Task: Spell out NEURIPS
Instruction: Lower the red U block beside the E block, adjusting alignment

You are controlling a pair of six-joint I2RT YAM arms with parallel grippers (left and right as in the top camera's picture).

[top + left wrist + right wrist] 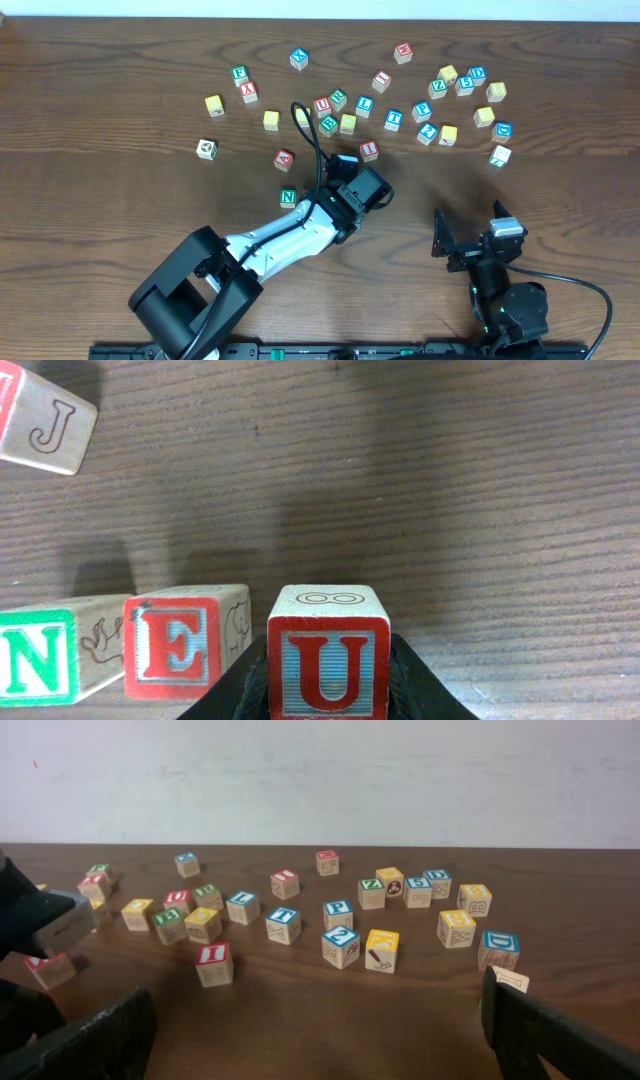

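Left wrist cam: left hand (330, 682) clenched on U cube (327, 660) nr E cube (180, 647), N cube (38, 663); right hand (320, 1035) released.

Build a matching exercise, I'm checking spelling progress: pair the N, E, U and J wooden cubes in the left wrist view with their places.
1. pale-wood cube, green N
2. pale-wood cube, red E
3. pale-wood cube, red U
4. pale-wood cube, outlined J

A. between two cubes
B. apart, upper left
C. in left end effector
D. row's left end

Pairs: 1-D, 2-A, 3-C, 4-B
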